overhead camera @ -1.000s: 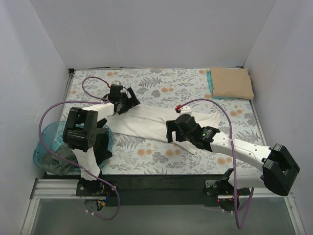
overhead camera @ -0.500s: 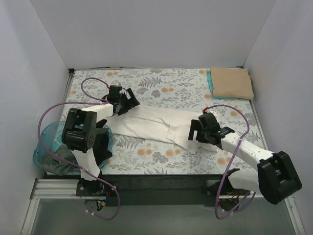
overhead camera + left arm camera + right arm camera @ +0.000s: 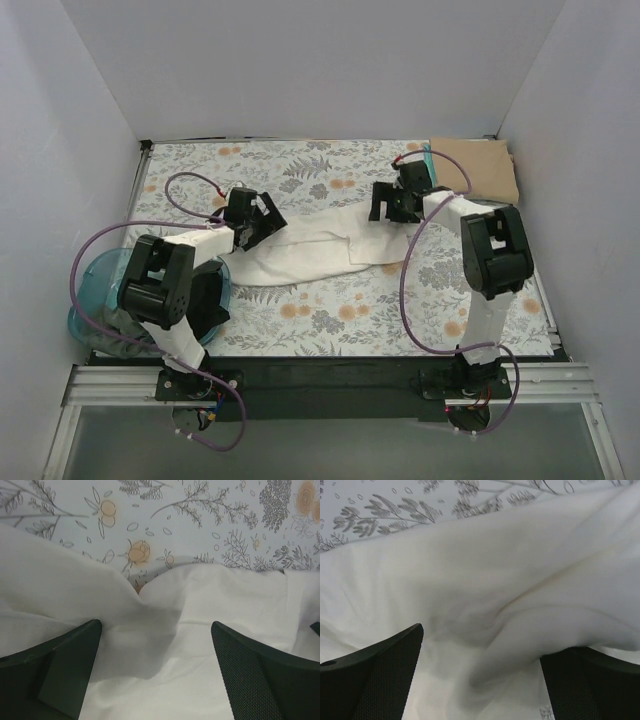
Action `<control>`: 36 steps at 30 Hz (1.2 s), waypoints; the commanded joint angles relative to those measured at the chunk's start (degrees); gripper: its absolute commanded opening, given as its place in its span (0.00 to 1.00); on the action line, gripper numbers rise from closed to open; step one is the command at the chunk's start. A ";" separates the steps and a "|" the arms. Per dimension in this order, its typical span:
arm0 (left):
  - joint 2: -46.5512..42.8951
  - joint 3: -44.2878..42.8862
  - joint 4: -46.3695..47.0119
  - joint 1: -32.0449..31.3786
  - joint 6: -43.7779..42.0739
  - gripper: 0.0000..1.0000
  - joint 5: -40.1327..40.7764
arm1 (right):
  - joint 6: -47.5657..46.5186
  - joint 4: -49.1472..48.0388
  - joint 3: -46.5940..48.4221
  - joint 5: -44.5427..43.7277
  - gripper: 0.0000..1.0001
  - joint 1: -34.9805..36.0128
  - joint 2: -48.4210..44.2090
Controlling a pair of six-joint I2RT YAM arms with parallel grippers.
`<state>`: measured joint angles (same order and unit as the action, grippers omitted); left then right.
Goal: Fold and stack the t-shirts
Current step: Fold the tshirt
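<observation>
The cream-white cloth t-shirt lies in a long strip mid-table. The left gripper at its left end and the right gripper at its right end both gape, holding nothing. Recommend pinching all layers squarely and lifting evenly together.

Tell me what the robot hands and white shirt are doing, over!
Left gripper, right gripper open, over white shirt. Shirt rumpled, unfolded. Tan shirt folded, far corner.

Overhead camera looks down; 2 wrist cameras closely share its white t-shirt.
</observation>
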<state>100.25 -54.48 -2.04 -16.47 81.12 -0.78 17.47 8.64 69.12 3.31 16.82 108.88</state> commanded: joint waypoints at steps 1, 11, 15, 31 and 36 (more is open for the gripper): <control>-3.29 4.11 -8.67 -4.70 5.09 0.92 6.30 | -6.12 3.47 12.90 6.27 0.98 0.06 10.01; -12.71 13.34 -12.19 -20.34 20.38 0.93 8.25 | -11.42 18.16 62.93 7.83 0.98 0.06 42.53; -14.02 12.03 -12.11 -29.74 26.18 0.93 7.28 | -8.08 8.69 62.72 10.22 0.98 0.06 42.56; -32.73 8.77 -25.01 -45.76 23.38 0.96 18.43 | -13.79 11.04 53.50 5.04 0.98 0.49 22.27; -33.71 9.30 -34.49 -45.76 25.39 0.97 20.72 | -11.68 12.98 36.11 0.74 0.98 2.42 9.79</control>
<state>67.26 -44.82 -26.72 -62.08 104.75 15.49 4.80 19.57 112.53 7.16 17.58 126.19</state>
